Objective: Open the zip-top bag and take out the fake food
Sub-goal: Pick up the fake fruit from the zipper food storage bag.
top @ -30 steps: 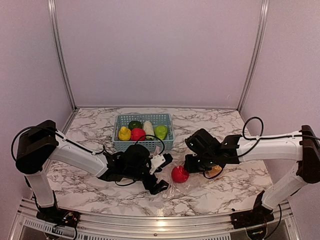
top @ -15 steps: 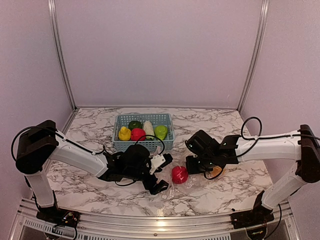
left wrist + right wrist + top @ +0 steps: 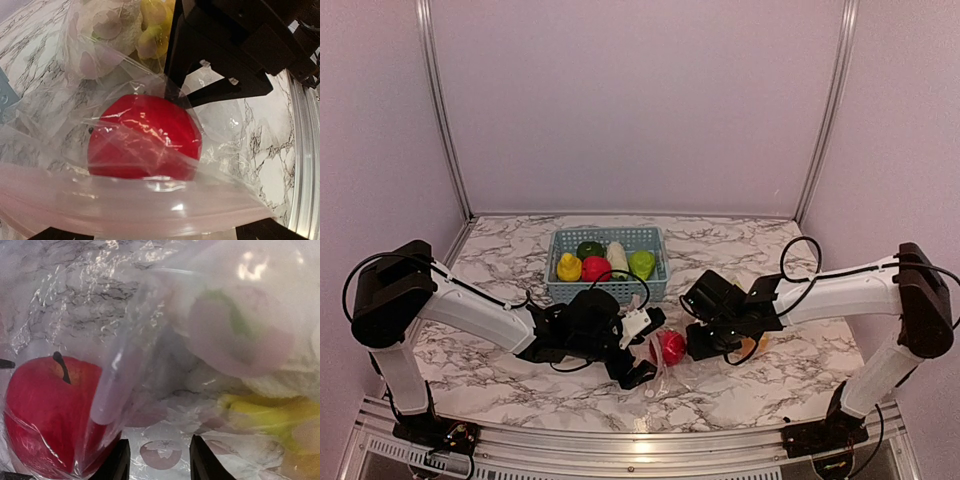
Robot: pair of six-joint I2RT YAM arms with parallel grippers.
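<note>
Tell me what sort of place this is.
Probably a robot lab test booth, not a kitchen: plain walls in aluminium framing, a marble-print table with robot arms mounted on it, and a basket of toy food.

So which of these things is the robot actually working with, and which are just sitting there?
Part of the job: clear crinkly plastic zip-top bag; glossy red toy apple inside it; yellow toy banana inside it; small yellow, red, green and white toy foods, already outside the bag.
Just there: light blue slotted plastic basket holding those; white marble-patterned table top.
</note>
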